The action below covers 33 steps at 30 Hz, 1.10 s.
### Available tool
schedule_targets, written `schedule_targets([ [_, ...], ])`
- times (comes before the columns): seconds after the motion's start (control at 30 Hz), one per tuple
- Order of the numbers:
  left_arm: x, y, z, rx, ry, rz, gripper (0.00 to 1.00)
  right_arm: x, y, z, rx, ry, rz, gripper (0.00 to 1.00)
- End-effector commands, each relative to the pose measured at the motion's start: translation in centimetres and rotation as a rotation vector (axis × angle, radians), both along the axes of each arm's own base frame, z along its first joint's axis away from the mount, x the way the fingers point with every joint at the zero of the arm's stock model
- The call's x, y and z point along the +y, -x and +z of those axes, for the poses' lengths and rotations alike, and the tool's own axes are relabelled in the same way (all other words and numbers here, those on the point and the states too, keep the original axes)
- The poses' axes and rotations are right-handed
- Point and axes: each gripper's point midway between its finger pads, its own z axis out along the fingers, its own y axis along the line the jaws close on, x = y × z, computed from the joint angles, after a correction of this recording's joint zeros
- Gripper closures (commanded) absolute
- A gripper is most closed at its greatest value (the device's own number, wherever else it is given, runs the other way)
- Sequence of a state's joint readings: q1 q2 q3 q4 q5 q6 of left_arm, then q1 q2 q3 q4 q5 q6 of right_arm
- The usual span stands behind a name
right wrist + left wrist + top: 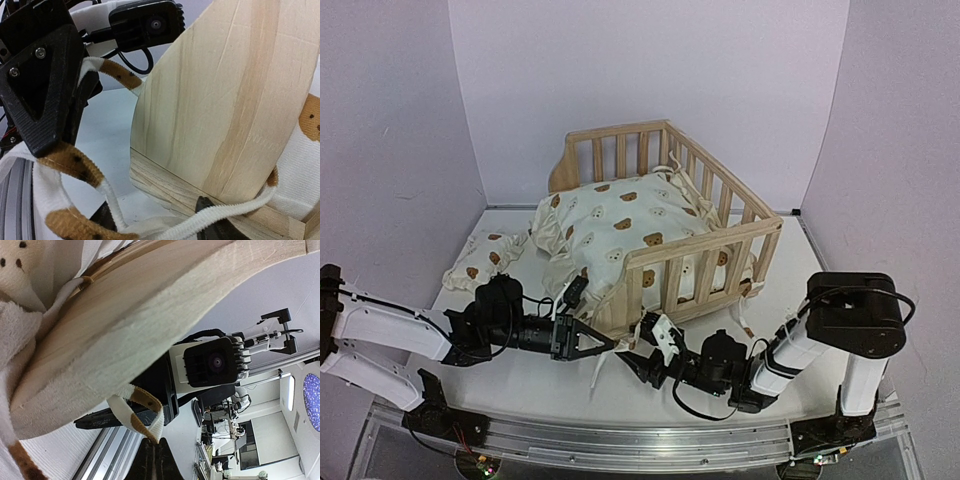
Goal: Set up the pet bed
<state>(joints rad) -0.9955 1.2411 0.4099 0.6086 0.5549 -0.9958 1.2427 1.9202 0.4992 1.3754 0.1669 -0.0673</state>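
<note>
Light pine frame (700,245), pale grain, with a darker honey streak up the end board in the right wrist view. The cushion (620,225) is cream, dotted all over with small brown bear faces, and the little pillow (480,258) has the same print. The tie (70,165) is white with tan-brown patches and tiny dark specks. Left gripper (605,345) black, right gripper (638,360) black. Left arm (380,330) white with black joints. Wall (650,60) pale lilac, table (520,385) white.
</note>
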Motion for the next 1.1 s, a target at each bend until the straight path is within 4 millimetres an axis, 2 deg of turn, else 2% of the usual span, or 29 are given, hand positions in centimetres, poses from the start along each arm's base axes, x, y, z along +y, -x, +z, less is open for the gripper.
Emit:
schedule_targets([
  [0.0, -0.2, -0.3, 2.5, -0.042, 0.062, 0.000, 1.00, -0.5, -0.3, 1.3, -0.002, -0.069, -0.038, 0.42],
  [0.3, -0.2, -0.3, 2.6, -0.045, 0.065, -0.004, 1.00, -0.9, -0.2, 0.3, 0.018, -0.056, -0.040, 0.42],
  [0.9, -0.1, -0.2, 2.4, -0.042, 0.061, 0.001, 1.00, 0.5, -1.3, 0.9, -0.012, -0.079, -0.073, 0.61],
  [0.97, -0.1, -0.3, 2.1, -0.040, 0.055, 0.001, 1.00, 0.4, -1.4, 1.0, -0.010, -0.082, -0.079, 0.72],
  [1.07, 0.0, -0.3, 1.7, -0.036, 0.046, 0.005, 1.00, -0.1, -1.4, 0.6, 0.005, -0.076, -0.091, 1.00],
])
